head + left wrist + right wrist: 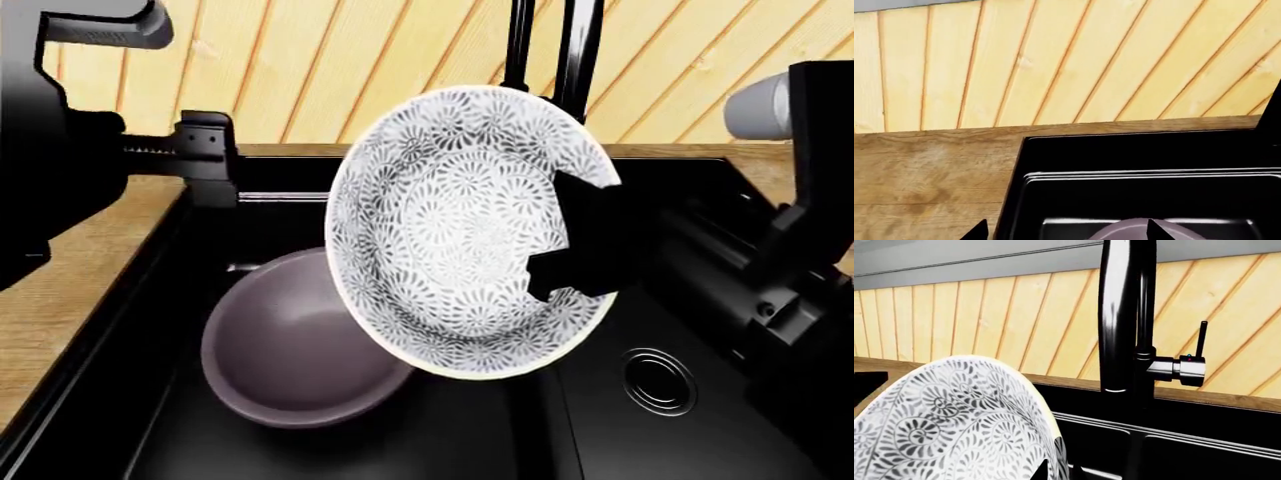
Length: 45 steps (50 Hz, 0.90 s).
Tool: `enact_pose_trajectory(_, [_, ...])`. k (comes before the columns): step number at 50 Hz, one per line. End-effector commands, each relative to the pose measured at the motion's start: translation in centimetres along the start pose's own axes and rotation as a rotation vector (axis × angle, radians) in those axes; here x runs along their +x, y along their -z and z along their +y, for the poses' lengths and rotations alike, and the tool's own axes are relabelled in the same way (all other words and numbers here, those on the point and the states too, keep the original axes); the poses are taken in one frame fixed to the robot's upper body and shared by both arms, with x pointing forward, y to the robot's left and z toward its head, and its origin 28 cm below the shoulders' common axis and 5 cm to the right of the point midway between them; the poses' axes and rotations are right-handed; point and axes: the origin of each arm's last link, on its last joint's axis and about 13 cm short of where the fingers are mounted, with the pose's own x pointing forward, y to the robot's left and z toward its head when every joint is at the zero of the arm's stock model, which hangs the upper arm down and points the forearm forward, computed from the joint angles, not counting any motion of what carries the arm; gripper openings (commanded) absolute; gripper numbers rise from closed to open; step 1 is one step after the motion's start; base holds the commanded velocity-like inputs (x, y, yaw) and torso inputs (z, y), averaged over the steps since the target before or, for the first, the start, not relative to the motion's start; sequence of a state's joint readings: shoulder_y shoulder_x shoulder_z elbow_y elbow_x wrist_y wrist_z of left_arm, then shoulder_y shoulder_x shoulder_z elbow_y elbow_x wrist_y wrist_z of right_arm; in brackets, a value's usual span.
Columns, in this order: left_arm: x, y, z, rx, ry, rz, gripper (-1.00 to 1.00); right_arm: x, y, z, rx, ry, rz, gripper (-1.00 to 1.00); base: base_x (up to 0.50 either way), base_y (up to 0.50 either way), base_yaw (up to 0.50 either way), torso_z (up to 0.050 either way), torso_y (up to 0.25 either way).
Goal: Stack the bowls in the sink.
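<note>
White floral bowl (461, 235) tilted in the right gripper's (567, 235) clamp above the mauve bowl (300, 345) — left gripper (1064, 231) spread.

patterned bowl (454, 235) tilted above sink (694, 440), plain bowl (300, 350) in left basin, faucet (577, 50) behind

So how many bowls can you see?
2. The purple bowl sits in the left basin of the sink. The patterned white bowl is tilted on edge above it, held by the right gripper. None seem hidden.

Mauve bowl (300, 355) apparently rests in sink (694, 440).
</note>
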<state>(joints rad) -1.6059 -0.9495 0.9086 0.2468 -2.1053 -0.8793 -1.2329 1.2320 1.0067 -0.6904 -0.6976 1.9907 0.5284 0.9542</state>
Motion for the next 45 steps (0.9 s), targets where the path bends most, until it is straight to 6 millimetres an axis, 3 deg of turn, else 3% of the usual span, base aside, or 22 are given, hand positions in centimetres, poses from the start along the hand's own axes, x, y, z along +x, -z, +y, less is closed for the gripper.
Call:
enact_pose_trajectory(1, [-4.7,-3.8,2.1,-0.056,-0.023,-0.172,1.0,0.3,-0.6,0.3,-0.011,-0.008,-0.027,-1.0,0.0,0.0,0.0,0.0,0.0])
enact_pose_trajectory(21, [-10.5,-4.9,5.1,-0.166,-0.119,-0.355,1.0,2.1,-1.8,2.1,-0.035,-0.088,-0.036,-1.0,0.0,0.0,0.0,0.0,0.0])
enact_pose_trajectory(45, [-11.9,-4.9,6.4,-0.19,-0.142,-0.408,1.0,7.2,-3.3,5.6,-0.033,-0.175,-0.001,-1.0,0.0,0.0,0.0,0.0,0.0])
